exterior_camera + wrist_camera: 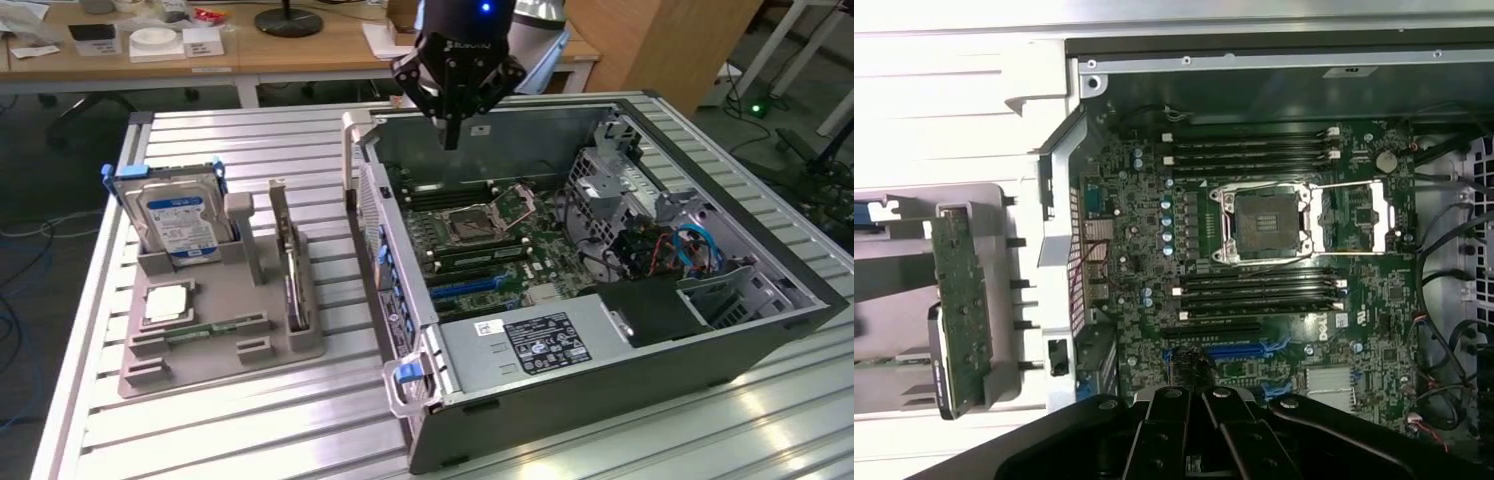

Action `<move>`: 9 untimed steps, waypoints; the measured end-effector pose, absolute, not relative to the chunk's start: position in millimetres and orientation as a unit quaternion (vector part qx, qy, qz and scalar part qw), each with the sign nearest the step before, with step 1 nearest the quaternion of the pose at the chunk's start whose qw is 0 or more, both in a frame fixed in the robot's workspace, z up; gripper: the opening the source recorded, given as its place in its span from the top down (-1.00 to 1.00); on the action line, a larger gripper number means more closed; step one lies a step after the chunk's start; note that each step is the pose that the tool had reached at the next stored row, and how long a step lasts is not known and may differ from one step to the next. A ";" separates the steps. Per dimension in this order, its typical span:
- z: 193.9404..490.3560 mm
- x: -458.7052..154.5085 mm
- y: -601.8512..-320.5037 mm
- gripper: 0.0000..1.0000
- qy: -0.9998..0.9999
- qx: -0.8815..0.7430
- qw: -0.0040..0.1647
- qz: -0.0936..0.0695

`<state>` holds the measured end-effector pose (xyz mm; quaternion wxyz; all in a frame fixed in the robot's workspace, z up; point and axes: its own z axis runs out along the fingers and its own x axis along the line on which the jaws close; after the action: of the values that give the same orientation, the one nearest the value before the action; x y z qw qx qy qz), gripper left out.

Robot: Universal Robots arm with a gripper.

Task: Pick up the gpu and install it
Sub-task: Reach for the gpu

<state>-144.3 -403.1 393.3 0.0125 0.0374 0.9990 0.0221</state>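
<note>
The gpu (291, 262) is a thin card standing on edge in a slot of the grey holder (220, 355) on the exterior view's left. The wrist view sees its greenish circuit face, the gpu (962, 312). My gripper (451, 138) hangs above the back of the open computer case (561, 385), well apart from the gpu. Its fingers are shut together with nothing between them. In the wrist view the gripper (1204, 398) points down at the motherboard (1134, 250), near the blue slots (1219, 352).
The holder also carries a hard drive (180, 222) with a blue-white label, a square chip (170, 300) and a narrow memory stick (214, 328). Inside the case are an open processor socket (1266, 222), a power supply (534, 345) and a drive cage with cables (667, 250). Desks stand behind.
</note>
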 end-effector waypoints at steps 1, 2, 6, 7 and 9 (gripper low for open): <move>393.3 -145.2 -403.3 0.80 0.999 0.037 0.012 0.022; 393.3 -146.0 -403.5 0.80 0.999 0.037 0.012 0.022; 393.2 -149.5 -404.1 0.80 0.999 0.037 0.012 0.022; 393.3 -150.2 -404.1 0.80 0.999 0.037 0.013 0.022; 393.3 -151.8 -404.3 0.80 0.999 0.037 0.012 0.022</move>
<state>-151.8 -404.3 393.3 0.0125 0.0374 0.9990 0.0221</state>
